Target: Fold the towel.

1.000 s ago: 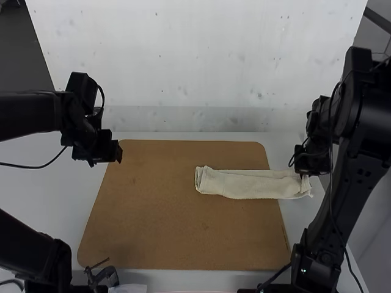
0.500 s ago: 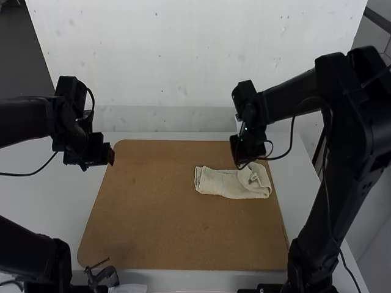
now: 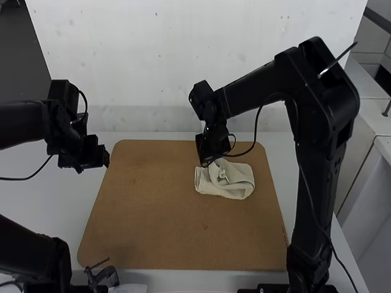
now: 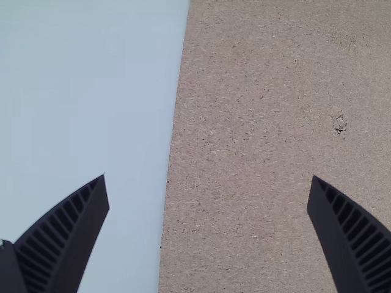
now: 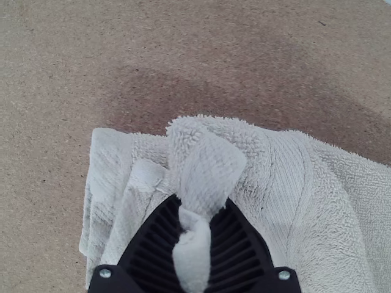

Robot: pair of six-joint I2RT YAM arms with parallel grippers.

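On the right half of the brown board (image 3: 159, 213) lies the cream towel (image 3: 235, 183), a folded strip doubled back over itself with a raised, rumpled part. My right gripper (image 3: 206, 163) is at the towel's left end, low over it. Seen from the right wrist, the towel (image 5: 299, 189) has a bunched end pinched up between the ribbed fingers, with my right gripper (image 5: 198, 220) shut on it. My left gripper (image 3: 107, 160) stays by the board's left edge, away from the towel; in the left wrist view the left gripper (image 4: 208, 195) is open with nothing between its fingers.
The white table (image 3: 43, 195) surrounds the board, with a pale wall behind it. A small dark clamp-like object (image 3: 102, 276) sits at the near edge, left of the middle. The right arm spans above the board's far right side.
The right gripper has carried the towel's right end leftward, doubling the strip over itself. The left gripper has shifted slightly left.
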